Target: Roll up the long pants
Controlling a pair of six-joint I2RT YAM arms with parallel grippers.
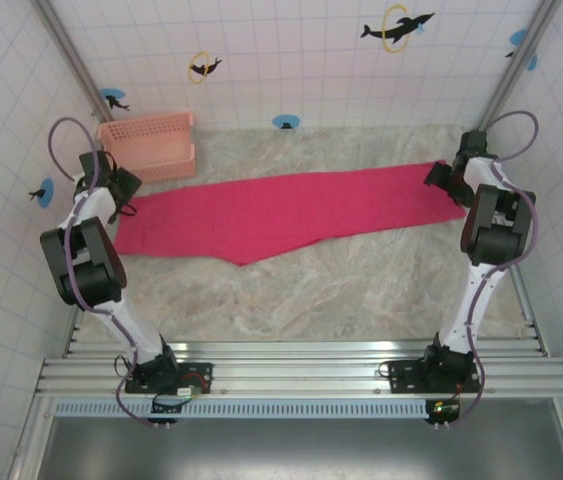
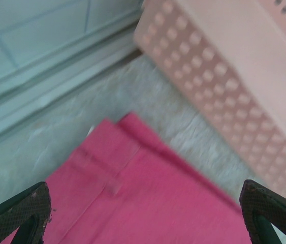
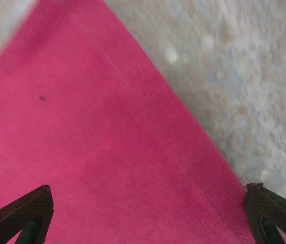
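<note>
1. The long pants (image 1: 281,215) lie flat on the table (image 1: 361,300). They stretch in one strip from beneath the left gripper (image 2: 143,195) to beneath the right gripper (image 3: 148,193). They look folded lengthwise, leg over leg, with a pointed flap on the side toward the arm bases.
2. The left gripper's jaws stand wide apart and hold nothing. Below and just ahead of its fingers is the waist end, with a stitched band and what looks like a belt loop. The basket (image 2: 244,76) sits ahead and to its right, close to the cloth corner with a strip of table between.
3. The right gripper's jaws are also spread and empty above the other end. The cloth's seamed edge runs diagonally beneath it, with bare table off toward its right finger.
4. The cloth is probably light, soft and limp. It should sag from any pinch and hold no shape of its own. The matte weave suggests it will drag on the table rather than slide. Nothing about it looks breakable.
5. The best hold is likely a pinch at an end's edge, near the corners. The doubled waist band under the left gripper should give the firmest bite and a thick core to start rolling.
6. A one-sided pull would probably skew the roll, and the pointed flap may bunch as the roll passes it.
</note>
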